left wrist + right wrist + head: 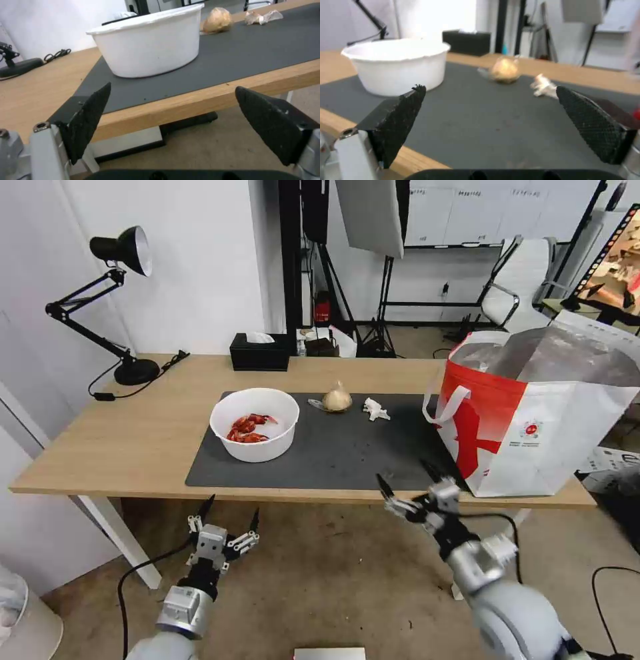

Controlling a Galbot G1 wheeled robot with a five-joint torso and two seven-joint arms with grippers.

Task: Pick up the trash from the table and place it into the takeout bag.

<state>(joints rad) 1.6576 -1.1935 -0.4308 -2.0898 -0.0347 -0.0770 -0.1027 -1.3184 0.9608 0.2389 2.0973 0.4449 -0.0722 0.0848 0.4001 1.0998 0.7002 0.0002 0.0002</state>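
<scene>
Head view: right gripper (405, 488) is hovering at the table (133, 440) front edge, jaws wide, empty, nearer the crumpled tissue (375, 410) and knotted bag (337, 398) ahead on the mat (347, 453). Left gripper (230, 513) is sitting below the edge, open, empty, bowl (255, 423) ahead. Takeout bag (533, 420) is standing just right; path clear.

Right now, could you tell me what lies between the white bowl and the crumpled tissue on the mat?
In the head view, the small tan knotted bag sits between bowl and tissue.
</scene>
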